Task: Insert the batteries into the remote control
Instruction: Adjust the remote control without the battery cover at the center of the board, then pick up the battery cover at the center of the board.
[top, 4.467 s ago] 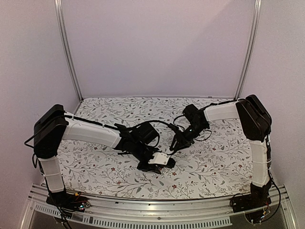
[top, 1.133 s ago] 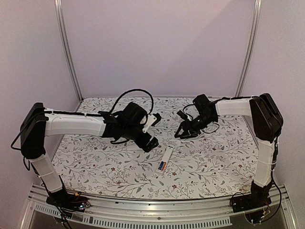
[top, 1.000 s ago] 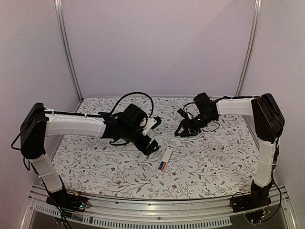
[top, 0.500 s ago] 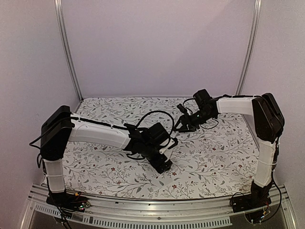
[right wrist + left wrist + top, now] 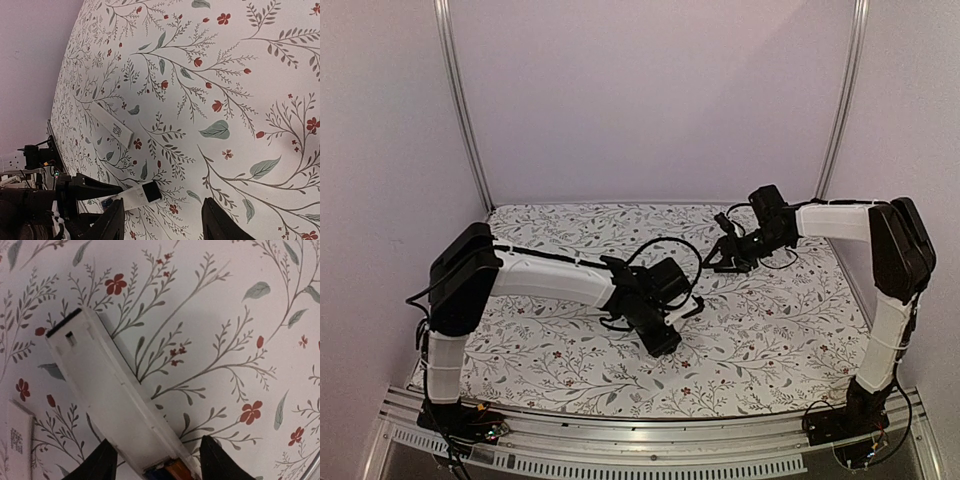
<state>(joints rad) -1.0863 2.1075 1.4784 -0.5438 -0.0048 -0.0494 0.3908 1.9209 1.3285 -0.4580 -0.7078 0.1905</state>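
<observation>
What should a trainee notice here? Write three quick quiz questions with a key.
1. True or false: the right claw grips the remote control.
2. The batteries showing in the remote's end are: A blue and orange, B green and yellow, C both black?
3. Which claw straddles the remote?
Key: 1 false, it hangs open and empty. 2 A. 3 the left claw.

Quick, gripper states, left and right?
Left gripper: jaws straddle the remote control; grip cannot be told.
Right gripper: open, empty.
</observation>
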